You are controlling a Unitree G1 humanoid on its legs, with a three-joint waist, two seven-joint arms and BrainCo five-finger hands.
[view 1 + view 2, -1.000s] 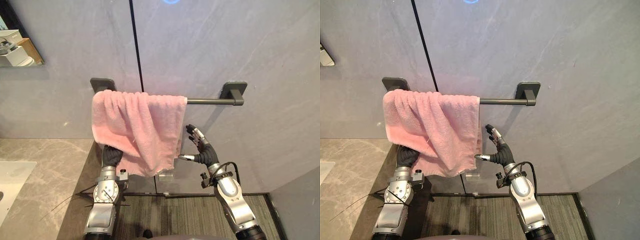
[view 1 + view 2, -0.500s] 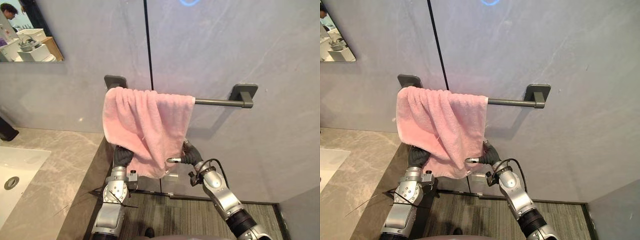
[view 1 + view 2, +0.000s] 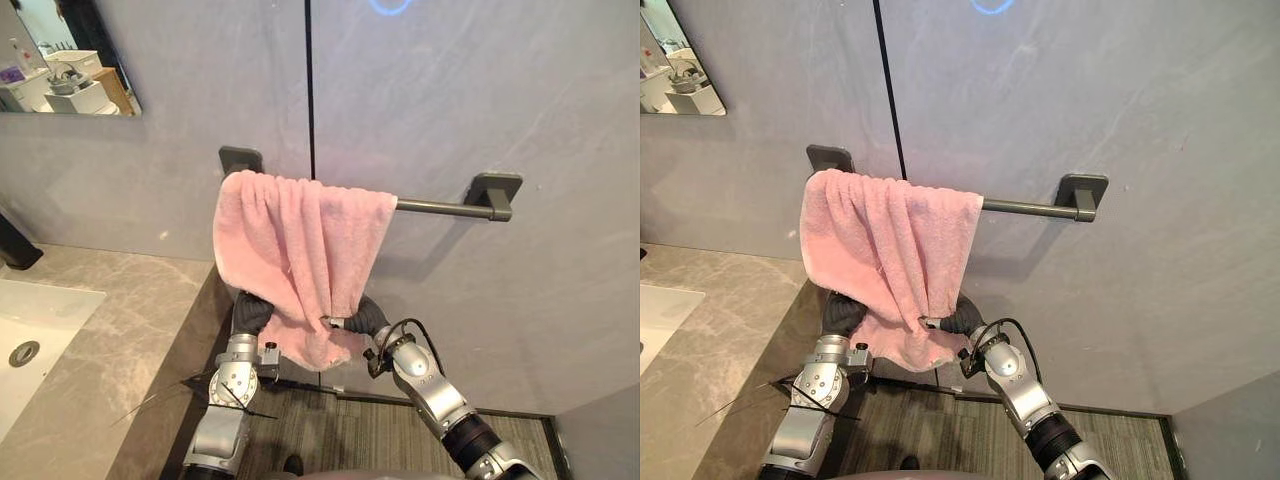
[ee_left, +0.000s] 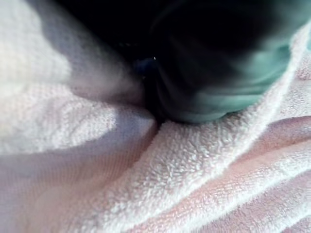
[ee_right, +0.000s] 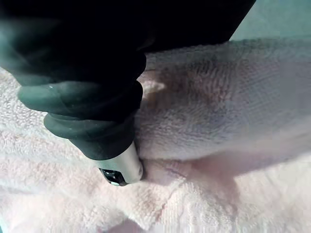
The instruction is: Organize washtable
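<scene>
Your right hand reaches up from the lower right with its wrist bent. Its thumb presses onto the front of the pink terry towel at the lower hem, pinching the cloth. Your left hand stands upright just beside it under the same hem, partly tucked behind the cloth; whether it grips, you cannot tell. Above them the towel hangs bunched over the left end of the dark grey metal towel bar, fixed to the grey stone wall.
</scene>
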